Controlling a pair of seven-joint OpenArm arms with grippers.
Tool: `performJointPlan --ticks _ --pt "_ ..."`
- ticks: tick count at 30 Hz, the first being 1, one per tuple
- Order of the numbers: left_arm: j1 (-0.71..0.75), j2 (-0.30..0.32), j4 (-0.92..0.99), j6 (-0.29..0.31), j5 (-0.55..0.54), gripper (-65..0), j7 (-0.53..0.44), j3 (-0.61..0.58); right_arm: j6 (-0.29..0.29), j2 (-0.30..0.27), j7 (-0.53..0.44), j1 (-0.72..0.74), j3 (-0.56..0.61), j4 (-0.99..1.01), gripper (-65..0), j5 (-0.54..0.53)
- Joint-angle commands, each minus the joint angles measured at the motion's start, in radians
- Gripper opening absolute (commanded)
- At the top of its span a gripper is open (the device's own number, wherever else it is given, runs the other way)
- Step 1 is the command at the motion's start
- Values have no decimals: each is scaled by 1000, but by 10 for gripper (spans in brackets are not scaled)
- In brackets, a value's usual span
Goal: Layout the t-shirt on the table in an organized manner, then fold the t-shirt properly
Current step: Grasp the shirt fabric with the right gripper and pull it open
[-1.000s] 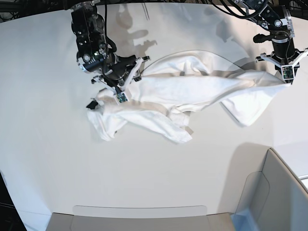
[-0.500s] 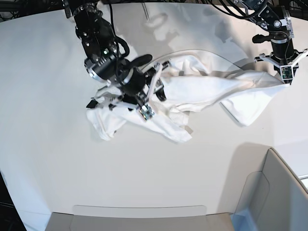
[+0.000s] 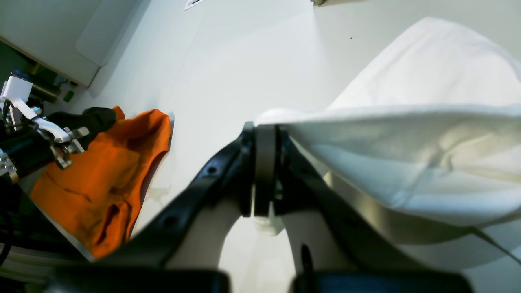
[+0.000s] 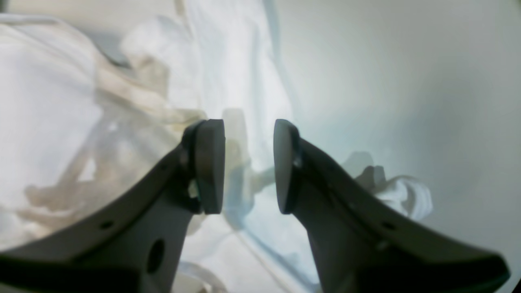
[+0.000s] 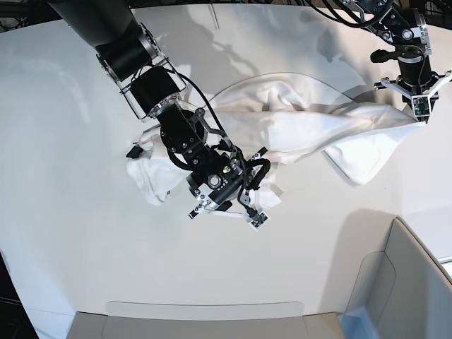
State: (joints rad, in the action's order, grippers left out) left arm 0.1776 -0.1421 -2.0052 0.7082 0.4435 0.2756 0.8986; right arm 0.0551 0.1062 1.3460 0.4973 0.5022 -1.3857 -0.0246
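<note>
The white t-shirt [image 5: 296,127] lies crumpled across the middle of the white table [image 5: 70,212]; its print and neck tag are hidden. My left gripper [image 5: 421,113] is shut on the shirt's right edge and holds it raised; in the left wrist view [image 3: 264,134] the cloth [image 3: 407,122] is pinched between the jaws. My right gripper [image 5: 236,205] is open, well above the shirt's front edge. In the right wrist view [image 4: 248,162] nothing is between the pads [image 4: 209,162], with blurred cloth [image 4: 61,101] below.
A grey bin-like corner piece [image 5: 406,282] stands at the front right. A grey panel [image 5: 205,318] runs along the front edge. In the left wrist view an orange cloth [image 3: 101,183] and some equipment [image 3: 24,134] lie beyond the table's edge.
The right arm has swung from the shirt's left part down and to the right, across the cloth to its front edge. The left arm has held still with the shirt's edge.
</note>
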Motion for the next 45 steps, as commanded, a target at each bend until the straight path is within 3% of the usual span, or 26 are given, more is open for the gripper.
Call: performJointPlan --ticks 1,9,13,19,24,28,33,45 --pt "-5 0 -16 -10 -12 -650 -25 0 -1 13 -10 33 -4 7 -452 2" --pt "-5 0 -16 -10 -12 -650 -20 0 1 13 -58 34 -1 124 -452 2" --pt "-5 0 -16 -10 -12 -650 -20 -2 7 13 -99 5 0 79 -452 -2" --pt "-5 0 -16 -10 -10 -650 -20 -2 12 14 -93 -5 62 -54 -452 -4" --pt "-5 0 -16 -10 -10 -650 -20 -2 10 37 -55 2 118 4 -452 2" --pt "-5 0 -16 -10 -10 -650 -19 -2 -4 37 -79 -2 118 44 -452 4" --pt "-5 0 -16 -10 -10 -650 -19 -2 -73 33 -76 -4 120 42 -452 4" --pt "-5 0 -15 -10 -10 -650 -19 -25 -82 14 -84 1 118 121 -452 5"
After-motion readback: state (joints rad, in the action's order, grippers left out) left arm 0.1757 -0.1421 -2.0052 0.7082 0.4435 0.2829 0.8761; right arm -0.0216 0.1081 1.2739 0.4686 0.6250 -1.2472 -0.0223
